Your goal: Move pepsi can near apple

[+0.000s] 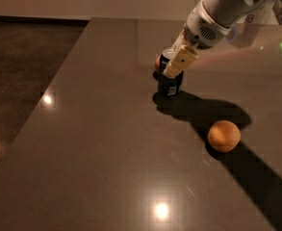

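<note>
The pepsi can point(169, 86) stands upright a little above and right of the frame's centre, its base at the surface of the dark glossy counter point(107, 143); whether it rests fully on it cannot be told. The pincer point(172, 69) is clamped on the can's upper part, with one tan finger point(181, 60) slanting across the front of the can and the other hidden behind it. The white arm point(217, 13) reaches down to it from the upper right of the frame. The apple point(157, 61) shows only as a reddish sliver just beside the can's top left edge, mostly hidden behind the can. An orange point(224, 135) lies well apart, toward the lower right, at the edge of the arm's shadow.
</note>
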Motion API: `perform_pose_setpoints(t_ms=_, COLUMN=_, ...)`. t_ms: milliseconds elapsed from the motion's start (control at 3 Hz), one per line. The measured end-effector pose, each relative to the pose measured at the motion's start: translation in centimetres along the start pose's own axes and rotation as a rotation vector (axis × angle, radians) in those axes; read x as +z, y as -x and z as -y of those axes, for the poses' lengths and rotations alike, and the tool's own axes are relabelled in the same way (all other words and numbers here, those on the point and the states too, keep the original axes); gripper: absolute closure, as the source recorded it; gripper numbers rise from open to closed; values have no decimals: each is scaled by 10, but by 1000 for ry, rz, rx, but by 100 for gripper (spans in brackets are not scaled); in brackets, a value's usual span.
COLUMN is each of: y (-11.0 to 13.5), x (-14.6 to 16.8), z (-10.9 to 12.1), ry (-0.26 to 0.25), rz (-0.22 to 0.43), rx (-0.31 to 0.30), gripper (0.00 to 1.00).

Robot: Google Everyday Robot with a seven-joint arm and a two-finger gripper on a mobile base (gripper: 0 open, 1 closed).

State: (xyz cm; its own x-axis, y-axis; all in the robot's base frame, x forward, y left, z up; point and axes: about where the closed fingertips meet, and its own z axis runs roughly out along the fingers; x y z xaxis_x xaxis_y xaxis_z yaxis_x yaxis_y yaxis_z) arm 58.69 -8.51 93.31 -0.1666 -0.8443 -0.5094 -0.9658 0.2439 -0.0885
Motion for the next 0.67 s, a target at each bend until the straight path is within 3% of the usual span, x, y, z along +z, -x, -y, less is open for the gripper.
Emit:
perform_pose_setpoints(t_ms=333, y=-18, x=3, z=19, ry=-8, rz=-4, rx=57, gripper=83)
perform_pose_setpoints(t_ms=667, y=-32, x=6, z=31, ry=-32, rz=-2, rx=83, gripper=53)
